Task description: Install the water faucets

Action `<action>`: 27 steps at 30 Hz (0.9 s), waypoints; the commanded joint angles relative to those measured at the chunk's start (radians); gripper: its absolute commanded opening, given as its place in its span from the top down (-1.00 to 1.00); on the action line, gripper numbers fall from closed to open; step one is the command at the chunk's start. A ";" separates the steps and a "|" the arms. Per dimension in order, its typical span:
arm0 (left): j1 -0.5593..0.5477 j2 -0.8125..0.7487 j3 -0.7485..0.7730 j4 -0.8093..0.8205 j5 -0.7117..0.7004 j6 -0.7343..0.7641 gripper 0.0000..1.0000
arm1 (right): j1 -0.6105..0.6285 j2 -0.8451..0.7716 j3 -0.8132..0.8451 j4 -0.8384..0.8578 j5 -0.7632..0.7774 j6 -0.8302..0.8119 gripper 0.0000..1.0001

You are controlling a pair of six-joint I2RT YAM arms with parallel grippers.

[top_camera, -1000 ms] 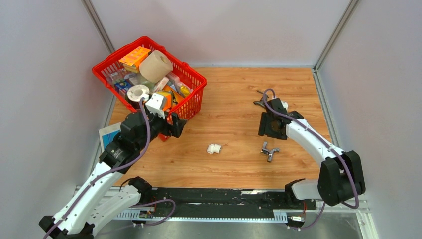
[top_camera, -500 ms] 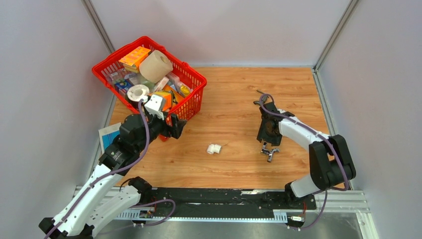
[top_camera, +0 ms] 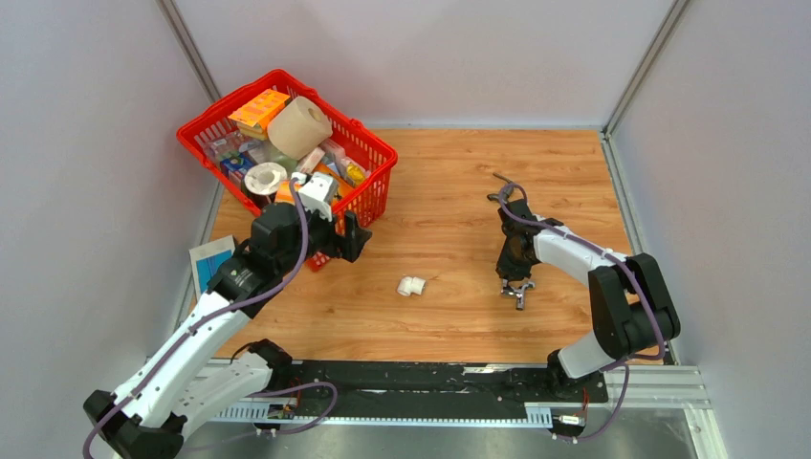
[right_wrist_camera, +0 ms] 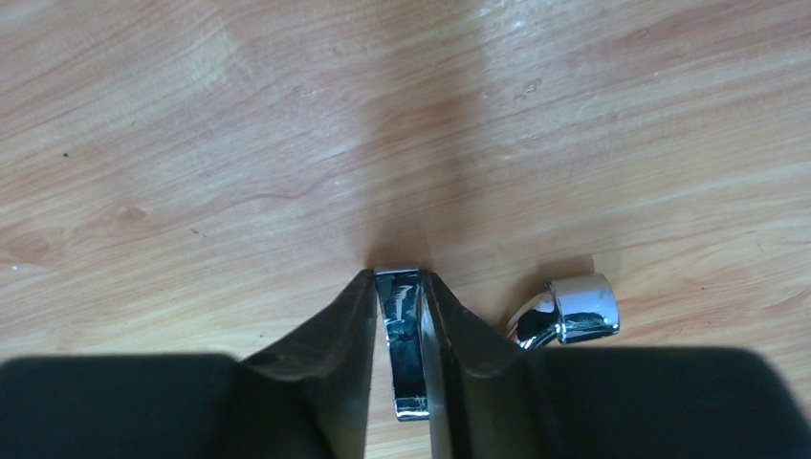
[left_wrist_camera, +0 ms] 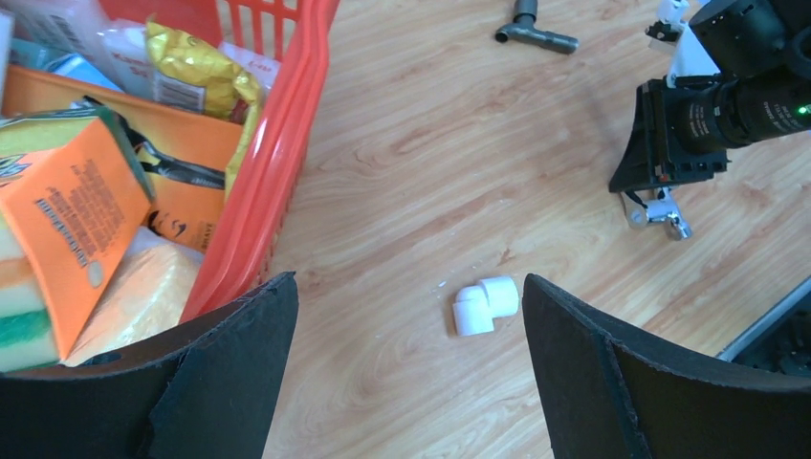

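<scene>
- Silver faucet (right_wrist_camera: pixel 402 335): laid on the table (top_camera: pixel 440 172), directly beneath the right gripper (right_wrist_camera: pixel 399 280). A chrome bar, probably the cross handle, is pinched between the narrowed jaws, its long axis running along the fingers.
- Dark grey faucet (top_camera: pixel 498 196): laid flat just beyond the right gripper, well apart from the left.
- Left gripper (left_wrist_camera: pixel 406 287): spread wide, nothing held, beside the red basket (left_wrist_camera: pixel 277 163).
</scene>
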 commanded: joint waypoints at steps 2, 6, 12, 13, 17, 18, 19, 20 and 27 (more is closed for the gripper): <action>-0.014 0.090 0.090 0.009 0.093 -0.080 -0.86 | 0.003 -0.023 -0.025 0.090 -0.062 0.044 0.75; -0.095 0.148 0.090 0.066 0.058 -0.149 -0.86 | 0.005 -0.110 -0.015 0.135 -0.073 0.101 0.88; -0.194 0.240 0.029 0.272 -0.007 -0.317 -0.73 | 0.015 -0.287 -0.040 0.203 -0.073 0.214 1.00; -0.204 0.265 0.016 0.330 -0.016 -0.330 -0.74 | 0.015 -0.311 -0.049 0.212 -0.071 0.234 1.00; -0.278 0.361 0.010 0.447 -0.035 -0.358 -0.77 | 0.029 -0.411 -0.098 0.269 -0.083 0.313 1.00; -0.286 0.375 0.010 0.467 -0.035 -0.355 -0.77 | 0.034 -0.429 -0.110 0.283 -0.090 0.330 1.00; -0.301 0.403 0.009 0.506 -0.035 -0.353 -0.78 | 0.035 -0.449 -0.120 0.297 -0.097 0.349 1.00; -0.309 0.417 0.006 0.550 -0.035 -0.344 -0.78 | 0.040 -0.468 -0.133 0.313 -0.105 0.369 1.00; -0.372 0.550 -0.021 0.739 -0.012 -0.315 -0.79 | 0.057 -0.588 -0.193 0.389 -0.117 0.472 1.00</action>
